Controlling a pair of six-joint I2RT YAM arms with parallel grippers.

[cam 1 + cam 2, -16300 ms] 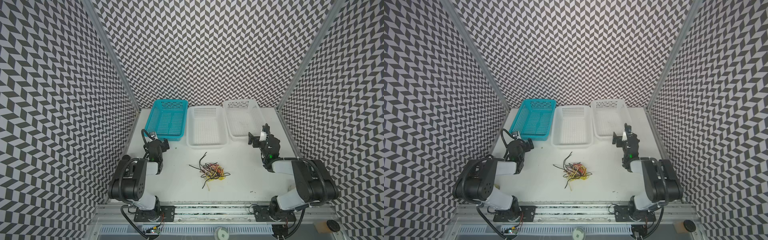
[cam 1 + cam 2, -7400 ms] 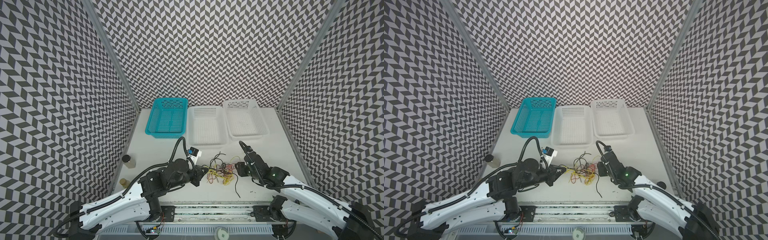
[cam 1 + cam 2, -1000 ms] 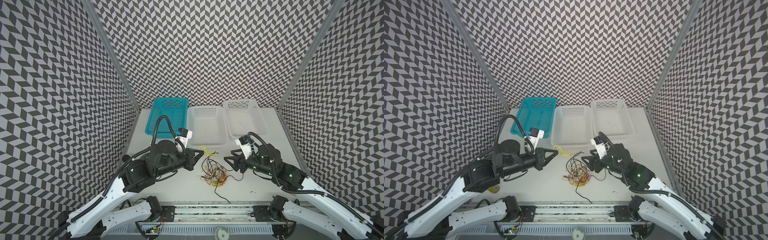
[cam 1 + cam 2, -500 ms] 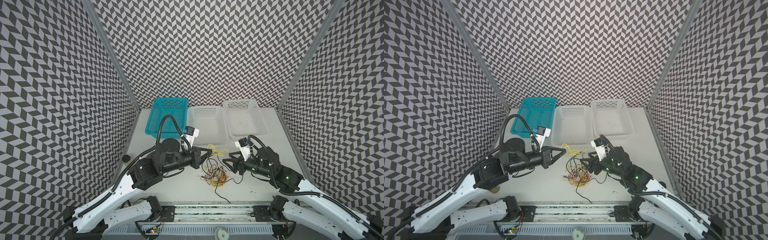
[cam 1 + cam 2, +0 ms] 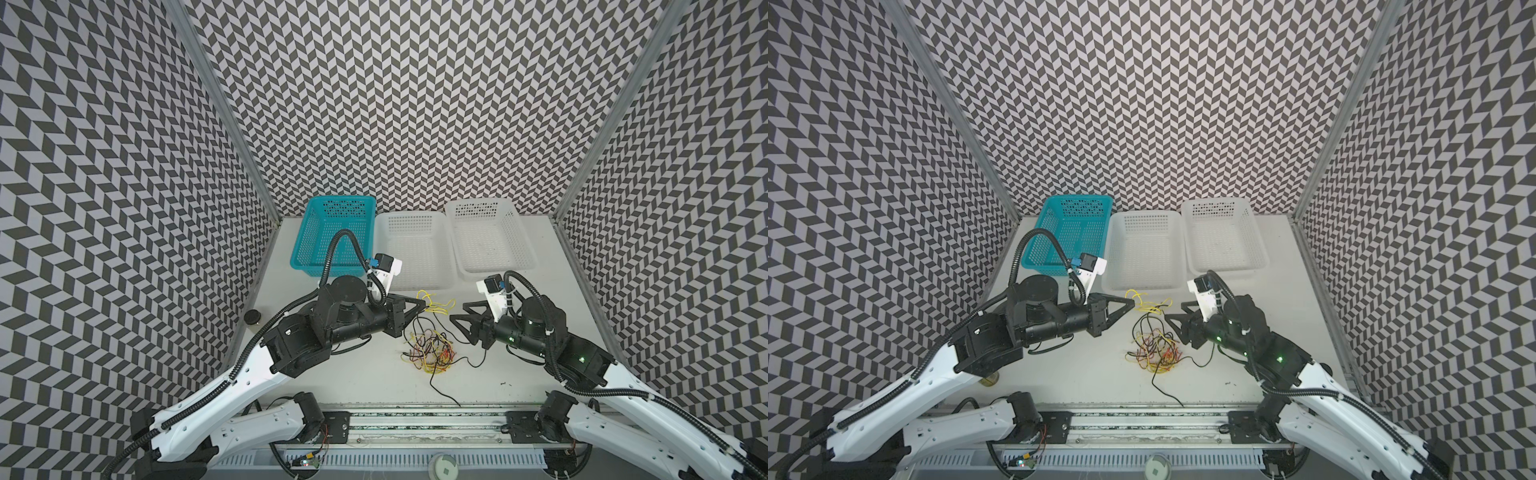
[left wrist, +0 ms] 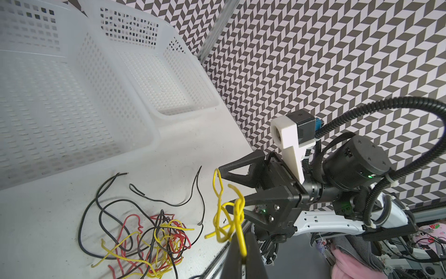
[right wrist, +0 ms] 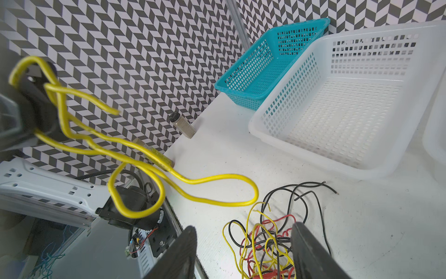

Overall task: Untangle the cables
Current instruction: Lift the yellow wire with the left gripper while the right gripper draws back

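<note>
- Both top views: three baskets stand in a row at the back of the table [image 5: 361,374] — teal basket [image 5: 340,202], middle white basket [image 5: 409,217], right white basket [image 5: 482,206]. You see only bare mesh floor in each. Every cable lies out on the table in front of them.
- Same views: your left gripper [image 5: 422,306] is pinched tight on a yellow cable [image 5: 436,305], just in front of the middle white basket. The tangle [image 5: 430,351] of black, red and yellow cables lies between the arms. Your right gripper [image 5: 1175,314] hovers beside it, jaws partly apart, gripping nothing.
- Left wrist view: the pinch shows close up, with the fingers [image 6: 253,261] closed on the yellow cable [image 6: 229,212], which kinks upward in loops. Only the two white baskets show here.
- Right wrist view: the jaws stand apart, and the tangle [image 7: 265,241] is seen on the table between them. The yellow cable [image 7: 193,181] loops out long from the left gripper [image 7: 31,103]. A small black-capped bottle [image 7: 182,125] at the table's left edge shows side-on — a top view gives just its cap [image 5: 251,328].
</note>
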